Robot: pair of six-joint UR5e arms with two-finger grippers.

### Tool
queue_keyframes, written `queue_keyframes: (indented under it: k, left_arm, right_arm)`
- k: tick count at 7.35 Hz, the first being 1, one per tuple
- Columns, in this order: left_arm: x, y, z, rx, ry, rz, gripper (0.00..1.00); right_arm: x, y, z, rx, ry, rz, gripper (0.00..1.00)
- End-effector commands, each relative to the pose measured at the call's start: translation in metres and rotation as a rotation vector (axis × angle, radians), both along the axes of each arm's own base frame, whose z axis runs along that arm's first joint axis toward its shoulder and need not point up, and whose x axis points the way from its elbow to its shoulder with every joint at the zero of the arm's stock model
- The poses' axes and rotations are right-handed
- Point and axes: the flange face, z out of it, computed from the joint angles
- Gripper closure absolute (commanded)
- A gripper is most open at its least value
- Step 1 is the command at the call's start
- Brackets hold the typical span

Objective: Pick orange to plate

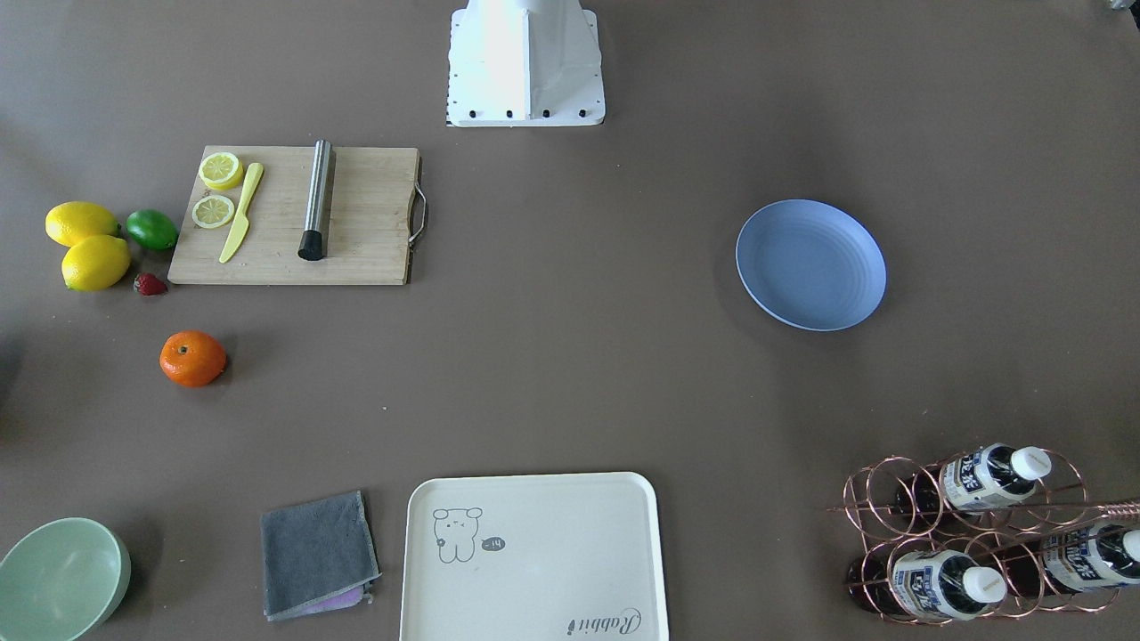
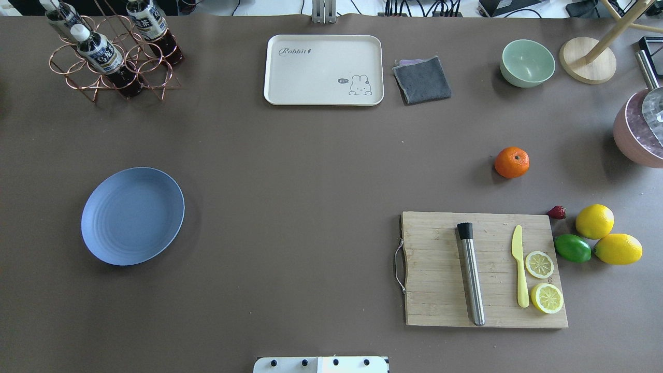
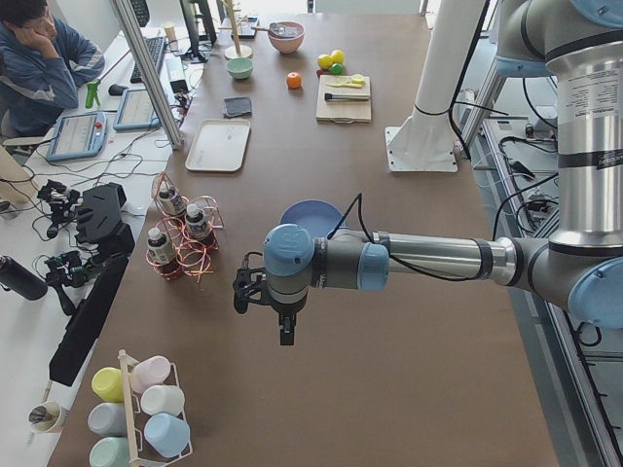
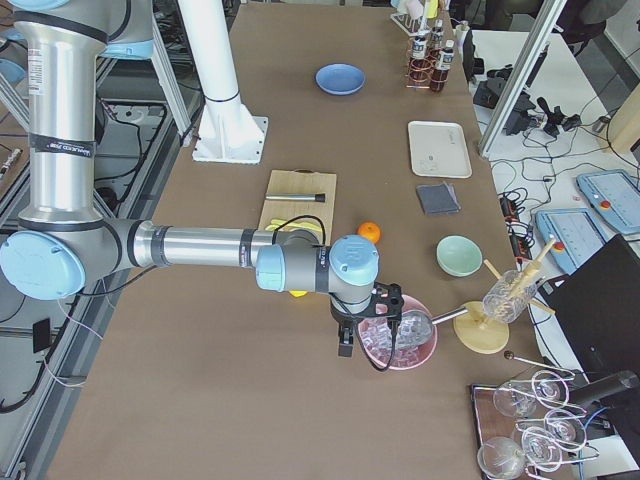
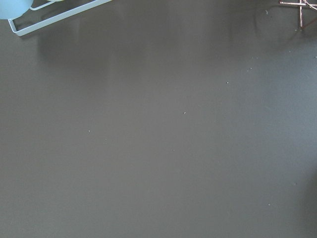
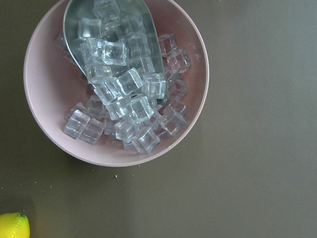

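Observation:
The orange (image 1: 192,358) rests alone on the brown table, on my right side, beyond the cutting board (image 2: 484,269); it shows too as the orange (image 2: 512,162). Far across on my left lies the blue plate (image 2: 132,215), bare. Neither gripper appears in the overhead or front views. My left gripper (image 3: 240,291) hangs over the table's left side, past the plate (image 3: 310,214). My right gripper (image 4: 392,298) hovers over a pink bowl of ice, past the orange (image 4: 369,232). I cannot tell whether either is open or shut.
The board holds a steel muddler (image 2: 471,273), a yellow knife and lemon slices. Two lemons (image 2: 594,221), a lime (image 2: 572,248) and a strawberry lie beside it. A cream tray (image 2: 323,70), grey cloth, green bowl (image 2: 527,62), pink ice bowl (image 6: 116,82) and bottle rack (image 2: 111,52) line the edges.

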Motion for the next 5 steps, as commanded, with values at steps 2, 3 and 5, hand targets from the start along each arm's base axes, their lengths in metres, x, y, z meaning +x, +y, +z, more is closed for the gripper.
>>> queue_keyframes:
  k: [2, 3, 5]
  left_arm:
    - [0.0015, 0.002, 0.001, 0.025, -0.001, 0.004, 0.02]
    - [0.0021, 0.001, -0.0013, 0.031, -0.002, 0.006, 0.02]
    - [0.0038, -0.0034, -0.0035, 0.034, -0.003, 0.009, 0.02]
  right_arm:
    - [0.0, 0.0, -0.0002, 0.0, -0.001, 0.0, 0.0]
    - [0.0, 0.0, -0.0002, 0.0, -0.001, 0.0, 0.0]
    - [0.0001, -0.0009, -0.001, 0.003, 0.001, 0.0, 0.0]
